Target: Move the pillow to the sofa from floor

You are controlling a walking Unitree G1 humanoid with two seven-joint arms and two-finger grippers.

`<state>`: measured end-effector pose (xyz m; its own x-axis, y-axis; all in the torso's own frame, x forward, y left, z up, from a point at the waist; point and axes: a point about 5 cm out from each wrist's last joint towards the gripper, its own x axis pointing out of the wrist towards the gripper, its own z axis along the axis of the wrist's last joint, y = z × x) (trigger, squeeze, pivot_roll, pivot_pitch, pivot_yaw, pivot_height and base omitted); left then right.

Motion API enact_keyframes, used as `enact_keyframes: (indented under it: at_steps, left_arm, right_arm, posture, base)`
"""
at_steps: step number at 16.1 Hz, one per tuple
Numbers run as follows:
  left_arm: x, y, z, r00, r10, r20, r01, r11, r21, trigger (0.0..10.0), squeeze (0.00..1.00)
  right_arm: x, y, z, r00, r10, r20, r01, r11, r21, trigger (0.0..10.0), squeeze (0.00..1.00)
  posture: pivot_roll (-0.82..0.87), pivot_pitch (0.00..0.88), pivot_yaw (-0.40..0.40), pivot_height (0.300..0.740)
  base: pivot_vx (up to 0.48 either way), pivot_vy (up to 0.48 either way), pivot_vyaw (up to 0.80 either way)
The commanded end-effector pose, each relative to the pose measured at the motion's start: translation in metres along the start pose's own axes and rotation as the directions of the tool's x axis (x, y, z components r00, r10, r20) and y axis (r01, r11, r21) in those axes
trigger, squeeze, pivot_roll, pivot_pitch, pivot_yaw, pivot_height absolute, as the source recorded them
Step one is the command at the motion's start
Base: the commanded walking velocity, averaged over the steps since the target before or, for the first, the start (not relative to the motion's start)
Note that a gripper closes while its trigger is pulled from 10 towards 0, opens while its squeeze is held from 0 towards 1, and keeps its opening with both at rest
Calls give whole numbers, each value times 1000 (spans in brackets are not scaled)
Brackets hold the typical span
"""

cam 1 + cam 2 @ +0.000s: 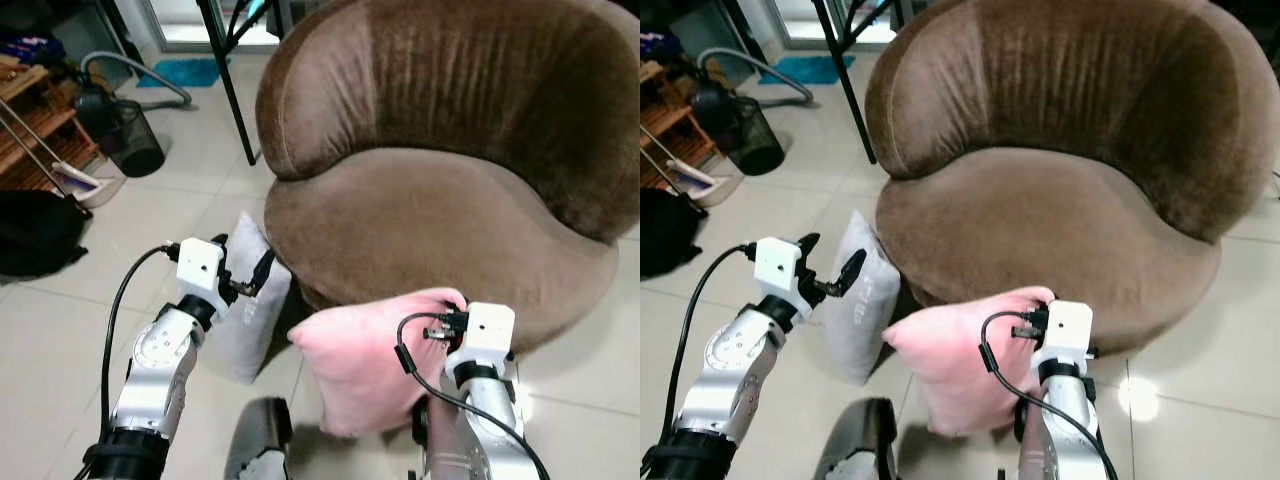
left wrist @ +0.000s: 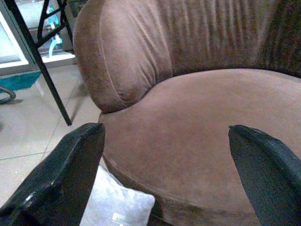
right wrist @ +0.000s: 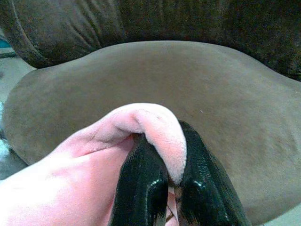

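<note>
The right gripper (image 3: 171, 188) has its two black fingers (image 3: 141, 188) pressed together on a corner of the pink pillow (image 1: 365, 365). The soft pink cloth folds over the fingertips in the right wrist view. The pillow hangs from this corner, lifted off the tiled floor (image 1: 60, 330), and it is just in front of the lower front edge of the brown sofa (image 1: 420, 215). Its top corner is near the front edge of the seat cushion, but the pillow is not lying on the seat.

The left gripper (image 1: 243, 265) is wide open and holds nothing. In the left wrist view its two fingers (image 2: 66, 174) stand far apart, with the sofa seat between them. It hovers above a grey pillow (image 1: 248, 310), which stands upright on the floor and leans against the left front of the sofa. On the grey pillow there is small pale writing, but I cannot make out the words.

The sofa is round, with a high curved back of brown velvet. To the left, well apart from it, stand a black mesh bin (image 1: 133, 140), a wooden shelf (image 1: 35, 125) and a grey hose (image 1: 135, 72) on the floor. A black metal leg (image 1: 232, 90) stands beside the left side of the sofa. A black bag (image 1: 35, 232) lies on the floor at the left edge. No brand or label can be read anywhere.
</note>
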<state>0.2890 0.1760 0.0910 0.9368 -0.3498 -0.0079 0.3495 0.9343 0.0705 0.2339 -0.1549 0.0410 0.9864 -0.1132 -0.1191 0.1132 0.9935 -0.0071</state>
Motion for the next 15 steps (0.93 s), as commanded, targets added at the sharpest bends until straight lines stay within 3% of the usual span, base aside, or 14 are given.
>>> enact_keyframes:
  at_steps: [1, 6, 10, 14, 15]
  left_arm:
    - [-3, 1, 2, 1000, -1, -4, 1, 1000, 5, 10000, 0]
    - [1, -13, 16, 999, -33, 29, 33, 999, -8, 10000, 0]
    - [5, -13, 24, 999, -49, 21, 48, 998, 32, 10000, 0]
    - [5, -15, 24, 999, -54, 8, 54, 998, 18, 10000, 0]
    - [5, -15, 22, 998, -56, 0, 56, 998, 32, 10000, 0]
  right_arm:
    - [7, 7, 18, 996, 12, 92, -14, 1000, 19, 0, 0]
    - [8, 7, 19, 994, 39, 101, -41, 999, 14, 0, 0]
    - [14, 8, 25, 992, 43, 119, -44, 999, 11, 0, 0]
    - [22, 9, 34, 988, 42, 152, -41, 999, -9, 0, 0]
    - [29, 10, 39, 984, 56, 166, -50, 998, -37, 784, 0]
  posture:
    - [-18, 0, 119, 687]
    - [-17, 0, 117, 737]
    - [-11, 0, 125, 740]
    - [-3, 0, 125, 740]
    - [1, 0, 124, 740]
  base:
    - [0, 0, 0]
    - [0, 0, 0]
    - [0, 0, 0]
    - [0, 0, 0]
    - [0, 0, 0]
